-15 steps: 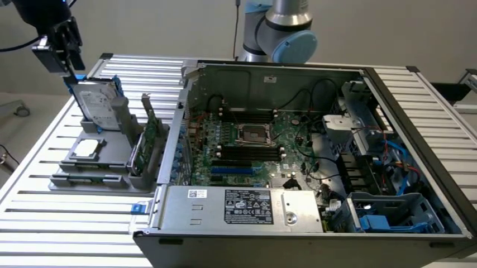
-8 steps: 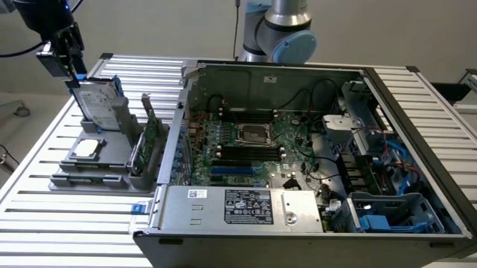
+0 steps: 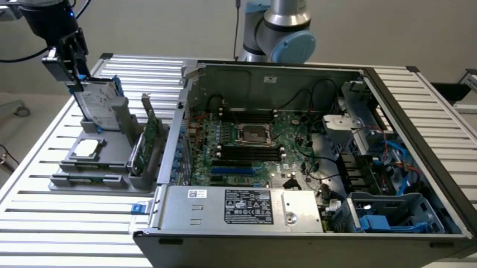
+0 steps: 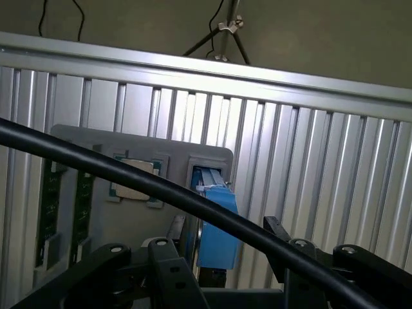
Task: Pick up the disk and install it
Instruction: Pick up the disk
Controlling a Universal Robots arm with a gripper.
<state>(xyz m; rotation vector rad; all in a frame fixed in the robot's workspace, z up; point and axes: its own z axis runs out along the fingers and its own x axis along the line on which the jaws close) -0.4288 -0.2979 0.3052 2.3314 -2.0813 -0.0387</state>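
The disk (image 3: 100,106), silver-grey with a white label and a blue carrier, stands on edge in a slot of the grey holder (image 3: 89,180) at the exterior view's left. My gripper (image 3: 73,78) hangs right over its top edge. In the wrist view the blue carrier end of the disk (image 4: 215,225) sits between my black fingers (image 4: 164,267), with a gap showing on one side. The gripper (image 4: 222,261) is open and straddles the disk without clamping it.
The holder also carries a small square silver chip (image 3: 87,148) and a green circuit card (image 3: 153,134) standing upright. The open computer case (image 3: 298,139) lies beside it, with a blue drive bay (image 3: 395,215) at the front corner. A black cable (image 4: 96,166) crosses the wrist view.
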